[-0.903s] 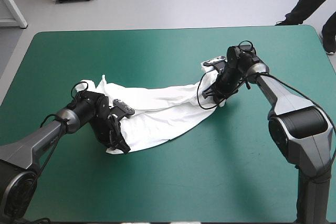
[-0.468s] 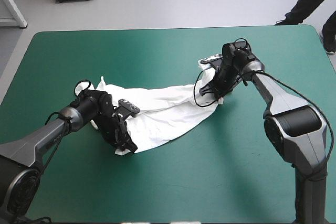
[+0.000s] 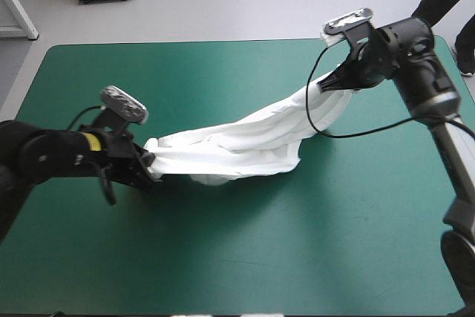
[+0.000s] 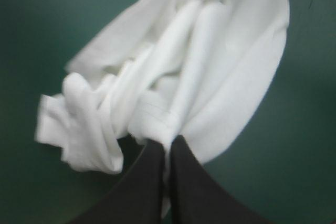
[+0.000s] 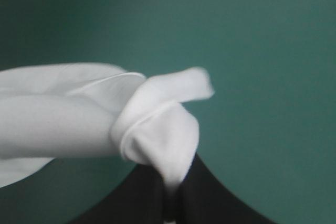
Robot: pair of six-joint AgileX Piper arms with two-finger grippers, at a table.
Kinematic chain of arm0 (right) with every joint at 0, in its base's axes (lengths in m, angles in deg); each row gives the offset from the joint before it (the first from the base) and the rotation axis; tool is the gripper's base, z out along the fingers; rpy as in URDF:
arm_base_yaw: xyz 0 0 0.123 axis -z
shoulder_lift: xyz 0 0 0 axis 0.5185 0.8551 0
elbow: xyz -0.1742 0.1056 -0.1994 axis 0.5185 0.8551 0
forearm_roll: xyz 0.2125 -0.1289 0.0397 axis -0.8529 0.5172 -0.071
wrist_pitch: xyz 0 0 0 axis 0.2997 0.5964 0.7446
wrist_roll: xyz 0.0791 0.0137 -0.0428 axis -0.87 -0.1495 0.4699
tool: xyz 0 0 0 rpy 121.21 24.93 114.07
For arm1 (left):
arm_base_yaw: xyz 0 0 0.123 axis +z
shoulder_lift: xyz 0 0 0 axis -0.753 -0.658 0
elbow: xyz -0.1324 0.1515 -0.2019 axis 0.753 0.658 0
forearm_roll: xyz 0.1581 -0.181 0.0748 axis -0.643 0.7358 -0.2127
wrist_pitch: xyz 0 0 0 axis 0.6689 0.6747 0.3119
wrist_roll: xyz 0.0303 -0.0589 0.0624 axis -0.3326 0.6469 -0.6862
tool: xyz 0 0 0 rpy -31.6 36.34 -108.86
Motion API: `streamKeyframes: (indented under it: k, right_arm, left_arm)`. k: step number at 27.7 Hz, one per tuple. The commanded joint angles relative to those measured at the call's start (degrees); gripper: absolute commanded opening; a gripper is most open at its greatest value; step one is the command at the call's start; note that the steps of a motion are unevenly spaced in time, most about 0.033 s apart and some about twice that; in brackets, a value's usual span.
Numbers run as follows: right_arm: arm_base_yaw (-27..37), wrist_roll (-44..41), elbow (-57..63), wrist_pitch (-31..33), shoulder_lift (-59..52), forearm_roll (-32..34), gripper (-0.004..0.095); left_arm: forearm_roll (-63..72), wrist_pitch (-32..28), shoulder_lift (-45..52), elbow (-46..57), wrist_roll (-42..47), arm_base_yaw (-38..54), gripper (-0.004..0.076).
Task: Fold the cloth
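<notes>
Left pincer (image 3: 151,164), right pincer (image 3: 327,84) — T-shirt (image 3: 245,139) clamped.

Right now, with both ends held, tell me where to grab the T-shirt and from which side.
Probably the sagging middle of the T-shirt, from the near side of the table: the left gripper and right gripper pinch its ends, and the slack bulges free there.

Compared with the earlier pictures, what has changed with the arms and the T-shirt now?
The left gripper rose above the teal-green cover. The right gripper rose and swung toward the far right corner. The T-shirt, slack earlier, is now pulled into a long band between them, both ends lifted. Unchanged: the left gripper holds its own end, and the middle rests on the cover.
</notes>
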Motion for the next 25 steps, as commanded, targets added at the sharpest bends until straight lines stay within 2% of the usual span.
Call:
streamKeyframes:
  k: [1,7,16,21,25]
  right_arm:
    - [0.1,-2.2,-1.8,0.1,-9.1,6.2,-0.0017]
    - [0.1,-3.7,-6.3,0.1,-17.9,9.0,-0.0017]
    - [0.1,-4.4,-12.2,0.1,-27.6,7.0,-0.0016]
    - [0.1,-4.6,-12.2,0.1,-32.2,4.0,-0.0017]
    - [0.1,-4.6,-12.2,0.0,-35.4,-3.4,-0.0017]
  left_arm:
    - [-1.4,2.8,7.7,-10.2,2.3,-0.3,-0.0022]
    - [-2.2,2.8,12.5,-24.6,2.4,-0.3,-0.0022]
    - [5.5,1.9,12.4,-42.8,1.3,-0.3,-0.0022]
    - [5.9,1.4,12.4,-46.1,1.7,-0.3,-0.0022]
    - [7.8,0.1,12.1,-46.1,2.8,-0.3,-0.0022]
